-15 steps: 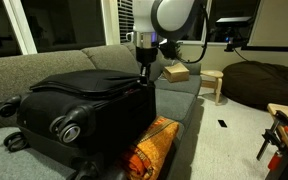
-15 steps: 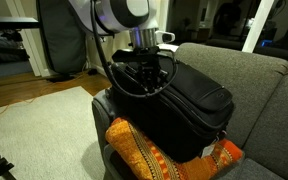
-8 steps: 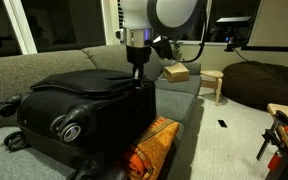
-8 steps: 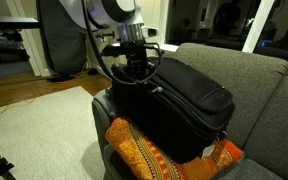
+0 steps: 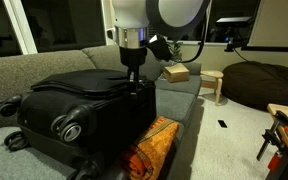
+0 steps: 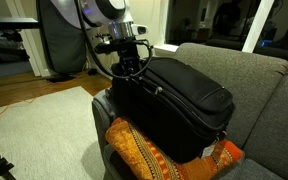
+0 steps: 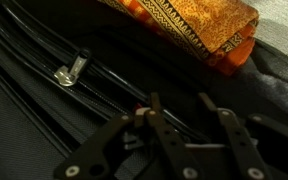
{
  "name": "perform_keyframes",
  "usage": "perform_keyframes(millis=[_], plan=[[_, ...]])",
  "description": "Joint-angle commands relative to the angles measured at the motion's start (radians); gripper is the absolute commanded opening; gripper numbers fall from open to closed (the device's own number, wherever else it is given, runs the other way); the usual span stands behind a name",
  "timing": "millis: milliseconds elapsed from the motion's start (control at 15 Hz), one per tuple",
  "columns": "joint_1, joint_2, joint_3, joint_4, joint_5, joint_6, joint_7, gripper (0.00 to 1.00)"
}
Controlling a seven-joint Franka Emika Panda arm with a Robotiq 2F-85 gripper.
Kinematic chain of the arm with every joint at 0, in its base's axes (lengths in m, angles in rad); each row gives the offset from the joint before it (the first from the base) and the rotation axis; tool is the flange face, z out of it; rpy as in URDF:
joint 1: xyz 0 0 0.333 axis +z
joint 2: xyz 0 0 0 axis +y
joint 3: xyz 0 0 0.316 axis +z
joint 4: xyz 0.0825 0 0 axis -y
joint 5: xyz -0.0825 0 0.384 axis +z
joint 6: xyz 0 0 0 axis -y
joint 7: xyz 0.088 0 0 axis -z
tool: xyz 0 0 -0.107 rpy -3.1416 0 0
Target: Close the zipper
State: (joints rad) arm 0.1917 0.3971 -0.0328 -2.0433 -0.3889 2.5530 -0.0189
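A large black soft suitcase (image 5: 79, 105) lies on the grey couch, and it shows in both exterior views (image 6: 179, 100). The thin black zipper line (image 6: 174, 97) runs along its lid-edge seam, and in the wrist view (image 7: 39, 62) it carries a silver pull tab (image 7: 70, 71). My gripper (image 5: 134, 82) points down onto the suitcase's upper corner at that seam (image 6: 132, 72). In the wrist view its fingers (image 7: 180, 108) stand apart over the dark fabric, with a small pale bit beside one fingertip. Nothing shows between them.
An orange patterned blanket lies folded partly under the suitcase's front (image 6: 154, 155) (image 7: 184, 25). The grey couch (image 6: 259, 85) holds a cardboard box (image 5: 175, 72). A wooden stool (image 5: 214, 82) and a dark beanbag (image 5: 259, 85) stand beyond. A pale rug (image 6: 34, 125) covers the floor.
The gripper has slid along the suitcase's lid edge towards its far corner, staying low on the seam. The suitcase and blanket have not moved.
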Motion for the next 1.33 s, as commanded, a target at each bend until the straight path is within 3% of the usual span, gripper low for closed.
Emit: perform_keyframes(millis=[0, 267, 1267], plan=[[0.002, -0.028, -0.011, -0.017, -0.031, -0.040, 0.043, 0.73], [-0.015, -0.027, -0.027, -0.010, -0.022, -0.053, 0.049, 0.98], [-0.111, -0.004, -0.043, -0.005, 0.095, -0.034, 0.090, 1.00]])
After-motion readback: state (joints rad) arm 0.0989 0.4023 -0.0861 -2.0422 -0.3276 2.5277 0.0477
